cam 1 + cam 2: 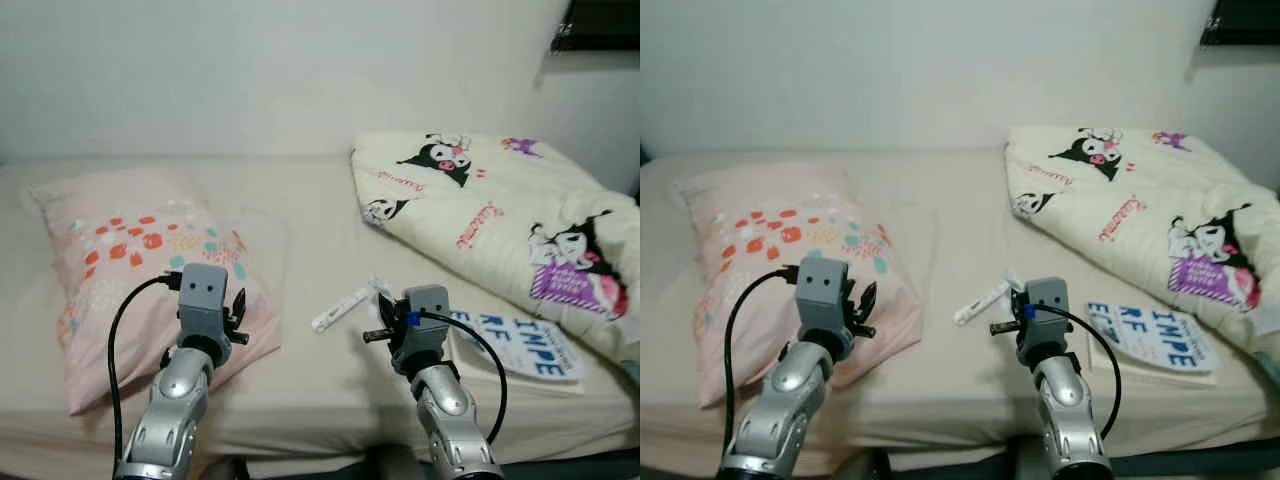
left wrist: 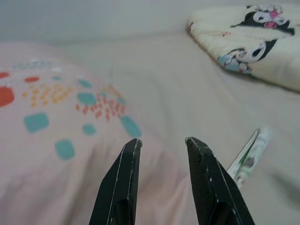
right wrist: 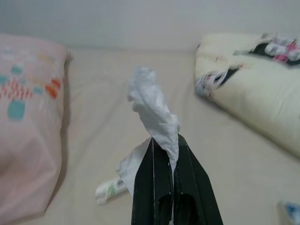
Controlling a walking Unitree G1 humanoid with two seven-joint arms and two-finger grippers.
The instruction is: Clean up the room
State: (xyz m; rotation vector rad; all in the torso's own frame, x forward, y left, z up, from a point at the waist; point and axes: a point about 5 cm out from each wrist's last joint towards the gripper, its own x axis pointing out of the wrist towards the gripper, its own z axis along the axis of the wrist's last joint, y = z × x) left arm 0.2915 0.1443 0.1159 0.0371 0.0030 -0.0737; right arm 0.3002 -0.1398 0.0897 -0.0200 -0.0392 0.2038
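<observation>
My right gripper (image 3: 165, 139) is shut on a crumpled white tissue (image 3: 152, 105) and holds it well above the beige bed sheet, near the bed's middle. The tissue sticks up past the fingertips. A small white tube-like packet (image 1: 340, 308) lies on the sheet just beyond and to the left of that gripper, and it also shows below the tissue as the packet (image 3: 110, 190). My left gripper (image 2: 161, 140) is open and hovers over the near corner of a pink pillow (image 1: 130, 260) with coloured spots.
A cream cartoon-print blanket (image 1: 500, 210) is bunched on the right of the bed. A white book with blue letters (image 1: 525, 345) lies at the bed's front right. The bed (image 1: 300, 200) runs to a white wall behind.
</observation>
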